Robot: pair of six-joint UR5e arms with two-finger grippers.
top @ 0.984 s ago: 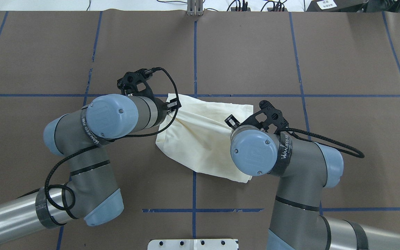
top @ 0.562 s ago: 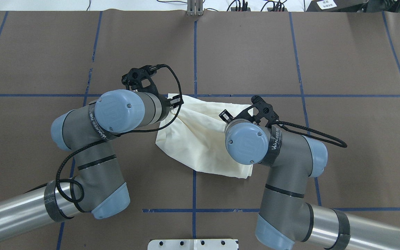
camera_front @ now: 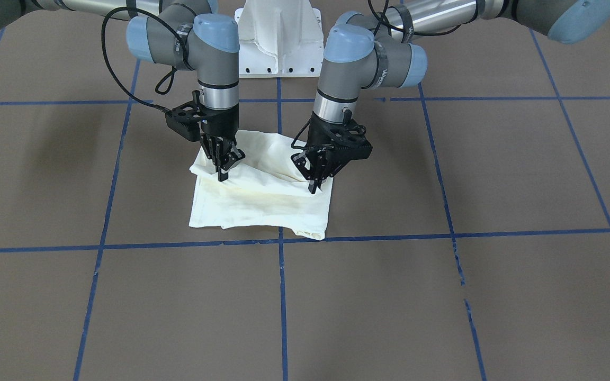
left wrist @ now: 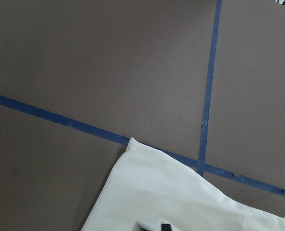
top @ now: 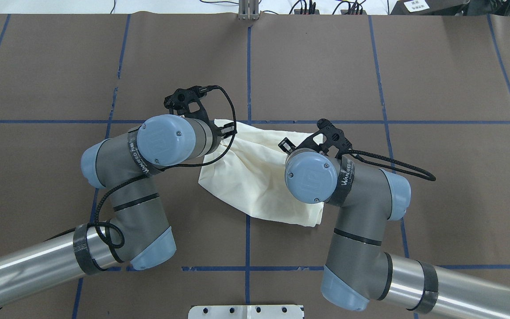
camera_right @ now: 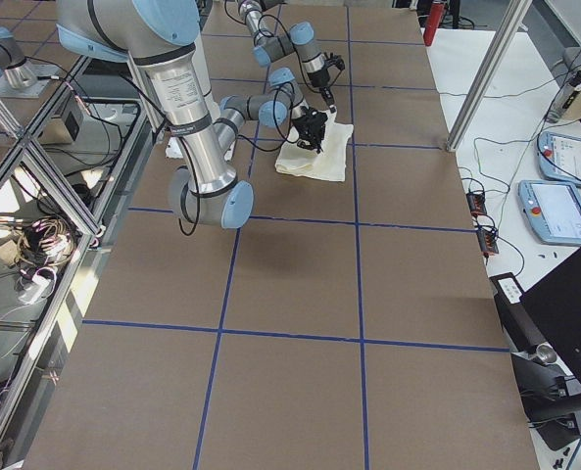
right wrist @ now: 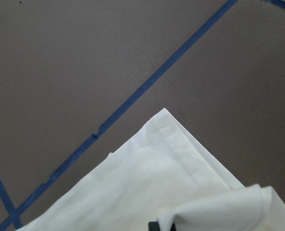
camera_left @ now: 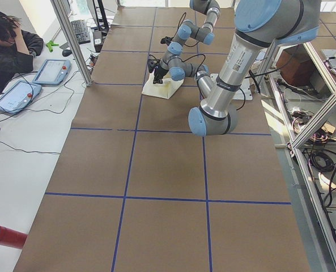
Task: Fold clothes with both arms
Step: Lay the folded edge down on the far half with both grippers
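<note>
Midway across the tabletop point(camera_front: 442, 296), the shirt point(camera_front: 262, 206) was pinched mid-fold by left hand point(camera_front: 314, 185) and right hand point(camera_front: 224, 173); lowering and letting go was judged next.

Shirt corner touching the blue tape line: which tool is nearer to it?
Left. The left tool pinches the shirt just robot-side of that corner; the right tool pinches the opposite side.

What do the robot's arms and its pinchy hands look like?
Both the left arm and right arm are round tubes, shiny silver and dark grey, with light blue caps at the joints. Black bands carry white WANJEED lettering. A black braided cable loops along each arm. The left gripper and right gripper are black, each with two thin fingers.
</note>
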